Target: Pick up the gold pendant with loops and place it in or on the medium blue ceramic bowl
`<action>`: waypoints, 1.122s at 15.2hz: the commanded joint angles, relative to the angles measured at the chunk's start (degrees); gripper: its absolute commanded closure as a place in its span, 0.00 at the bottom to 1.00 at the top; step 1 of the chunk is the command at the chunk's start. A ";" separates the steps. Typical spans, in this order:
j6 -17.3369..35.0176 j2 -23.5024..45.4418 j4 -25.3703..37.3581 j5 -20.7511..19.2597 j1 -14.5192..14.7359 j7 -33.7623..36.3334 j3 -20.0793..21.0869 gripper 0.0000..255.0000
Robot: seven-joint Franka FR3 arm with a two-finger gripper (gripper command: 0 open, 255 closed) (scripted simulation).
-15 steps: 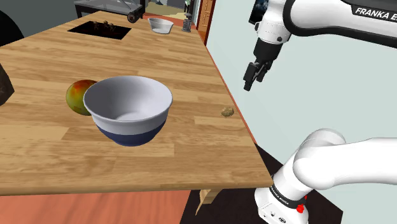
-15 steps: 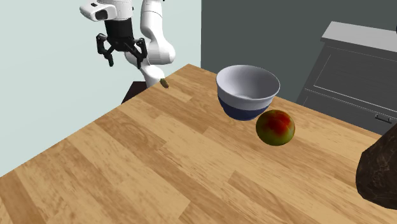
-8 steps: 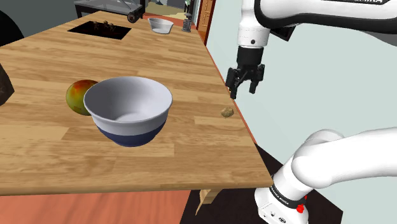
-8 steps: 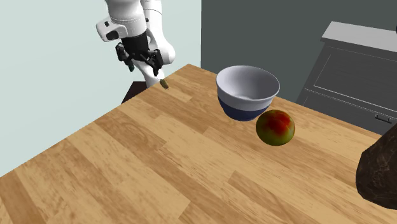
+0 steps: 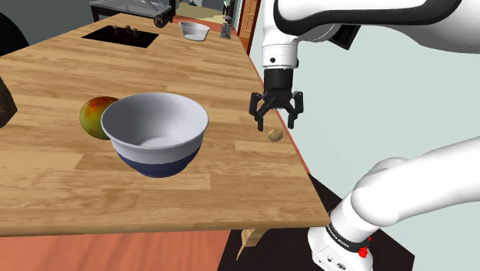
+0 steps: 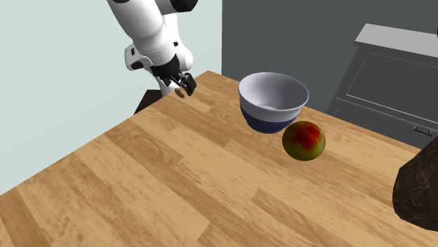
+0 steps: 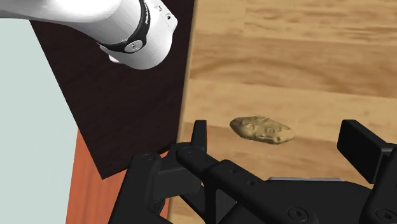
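Note:
The gold pendant (image 5: 275, 135) is a small lumpy piece lying on the wooden table (image 5: 231, 177), close to its edge at the shoulder view's right. My gripper (image 5: 275, 121) hangs open just above it, pointing down, holding nothing. In the wrist view the pendant (image 7: 261, 129) lies between my spread fingers (image 7: 198, 137), which do not touch it. The bowl (image 5: 154, 132), pale inside with a dark blue base, stands upright to the pendant's left in the shoulder view. In the second exterior view my gripper (image 6: 186, 84) is low over the table corner, left of the bowl (image 6: 274, 102).
A red-green mango (image 5: 96, 115) rests against the bowl's far side. A small pale bowl (image 5: 194, 31) and a dark recess (image 5: 121, 35) lie at the back of the table. A dark rock-like object (image 6: 417, 189) and a grey cabinet (image 6: 393, 70) stand at the second exterior view's right.
My gripper has come in from beyond the table's edge and moved down, ending over the pendant. It stays open. The pendant, bowl and mango have not moved.

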 commanded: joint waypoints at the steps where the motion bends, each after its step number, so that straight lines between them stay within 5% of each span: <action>1: 1.19 -0.48 -1.76 0.45 0.14 0.17 0.26 0.00; 12: 2.81 -1.27 -4.15 0.86 0.38 0.03 0.58 0.00; 13: 2.81 -1.27 -4.15 0.86 0.38 0.03 0.58 1.00; 17: 2.81 -1.27 -4.15 0.86 0.38 0.03 0.58 1.00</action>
